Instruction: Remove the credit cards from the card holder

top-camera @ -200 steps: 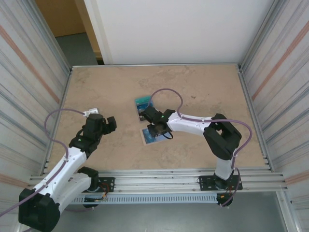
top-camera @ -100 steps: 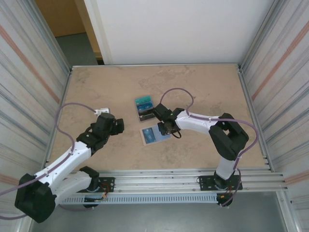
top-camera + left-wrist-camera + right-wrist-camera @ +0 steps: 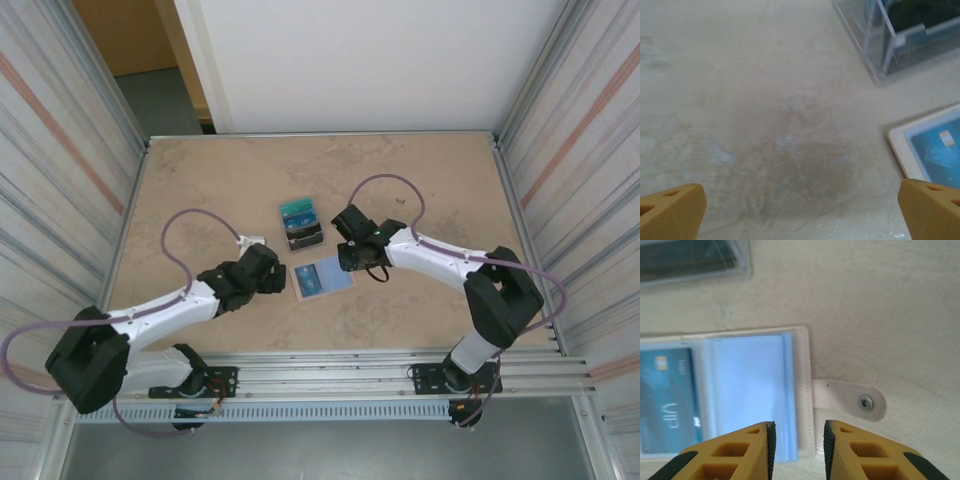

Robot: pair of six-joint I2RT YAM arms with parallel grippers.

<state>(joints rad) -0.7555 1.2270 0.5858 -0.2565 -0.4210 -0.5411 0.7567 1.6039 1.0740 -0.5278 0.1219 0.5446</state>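
The table (image 3: 200,190) is carrying everything, with both arms reaching in toward its middle. The card holder (image 3: 322,278) is lying open and flat there, pale blue inner face up, just nearer than a clear case (image 3: 302,225) in which a stack of credit cards (image 3: 905,20) is sitting. One teal card (image 3: 667,400) is showing in the holder's left pocket; whether it is lying under a sleeve cannot be told. The tab (image 3: 850,400) is lying flat on the table at the holder's right edge.

The left pincer (image 3: 800,215) is hovering just left of the holder, spread wide and empty. The right pincer (image 3: 799,432) is hanging over the holder's right border, jaws narrowly parted, nothing seen between them.

The card is probably light, stiff and slick, lying flush, so a thin exposed edge is the likely hold. The soft holder will probably slide unless one pincer is pinning it.
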